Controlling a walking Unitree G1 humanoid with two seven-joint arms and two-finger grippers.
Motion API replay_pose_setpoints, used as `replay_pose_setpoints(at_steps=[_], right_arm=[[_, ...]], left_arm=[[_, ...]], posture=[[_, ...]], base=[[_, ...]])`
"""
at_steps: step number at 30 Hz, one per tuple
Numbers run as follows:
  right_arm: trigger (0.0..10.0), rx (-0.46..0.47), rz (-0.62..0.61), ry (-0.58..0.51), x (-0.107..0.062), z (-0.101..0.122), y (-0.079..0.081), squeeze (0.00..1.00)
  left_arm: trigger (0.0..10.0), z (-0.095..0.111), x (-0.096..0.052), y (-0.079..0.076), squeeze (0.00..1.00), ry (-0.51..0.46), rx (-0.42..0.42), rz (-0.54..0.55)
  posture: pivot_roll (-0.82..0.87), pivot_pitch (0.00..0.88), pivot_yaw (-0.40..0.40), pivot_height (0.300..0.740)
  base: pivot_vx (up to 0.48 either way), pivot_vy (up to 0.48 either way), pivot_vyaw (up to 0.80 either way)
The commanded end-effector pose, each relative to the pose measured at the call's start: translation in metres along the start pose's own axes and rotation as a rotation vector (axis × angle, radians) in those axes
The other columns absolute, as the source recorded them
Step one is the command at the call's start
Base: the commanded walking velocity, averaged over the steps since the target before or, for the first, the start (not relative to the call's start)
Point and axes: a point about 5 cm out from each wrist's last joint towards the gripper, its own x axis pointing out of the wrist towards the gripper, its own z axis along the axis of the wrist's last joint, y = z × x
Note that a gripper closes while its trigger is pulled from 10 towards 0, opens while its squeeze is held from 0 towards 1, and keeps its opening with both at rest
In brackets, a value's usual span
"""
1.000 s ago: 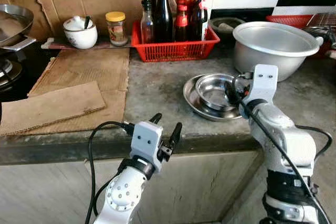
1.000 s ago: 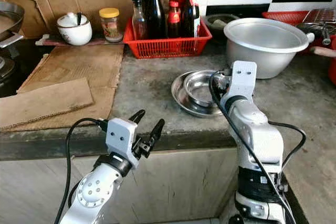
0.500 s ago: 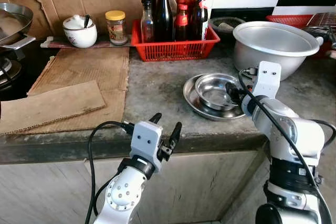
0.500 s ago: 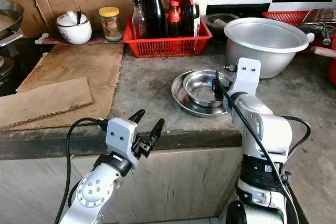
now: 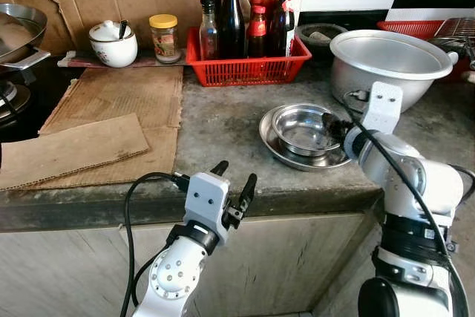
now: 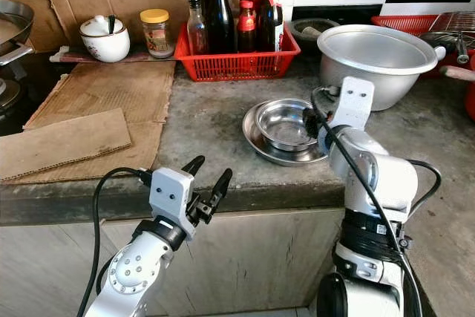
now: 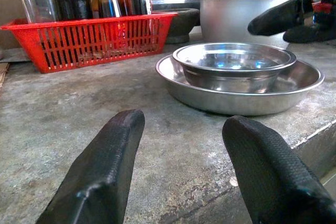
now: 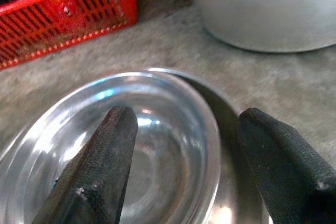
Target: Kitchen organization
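A small steel bowl (image 5: 300, 128) sits inside a wider steel plate (image 5: 274, 146) on the grey stone counter. My right gripper (image 5: 338, 125) is open at the bowl's right side. In the right wrist view one finger (image 8: 100, 161) hangs over the bowl (image 8: 152, 129) and the other finger (image 8: 283, 166) is outside its rim, above the plate. My left gripper (image 5: 234, 176) is open and holds nothing, in front of the counter's front edge. The left wrist view looks over the counter at the plate (image 7: 236, 100) and bowl (image 7: 231, 64).
A red basket (image 5: 245, 68) of bottles stands behind the plate, with a big aluminium pot (image 5: 386, 64) to its right. Cardboard sheets (image 5: 111, 116) cover the counter's left. A white lidded cup (image 5: 113, 44), a jar (image 5: 164, 38) and a wok (image 5: 15, 31) stand at the back left.
My right gripper has shifted a little to the right and back along the bowl's rim, with its elbow swinging higher. The left arm, bowl and plate have stayed put.
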Motion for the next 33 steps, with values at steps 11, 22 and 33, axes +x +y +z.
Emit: replay_pose_setpoints(at_steps=[11,22,33], right_arm=[[10.0,-0.023,-0.012,0.051,0.002,-0.008,0.001,0.00],[10.0,-0.034,-0.030,0.078,0.002,-0.012,-0.001,0.00],[10.0,-0.047,-0.009,0.143,0.001,-0.023,0.006,0.00]], left_arm=[[10.0,0.002,0.000,0.000,0.00,-0.006,-0.002,0.006],[10.0,0.002,0.000,-0.001,0.00,-0.010,-0.005,0.007],[10.0,0.002,-0.001,-0.001,0.00,-0.006,-0.005,0.010]], posture=[[0.17,0.075,-0.041,0.740],[0.17,0.079,-0.041,0.740],[0.17,0.081,-0.042,0.740]], base=[[0.000,0.000,0.00],[0.000,0.000,0.00],[0.000,0.000,0.00]])
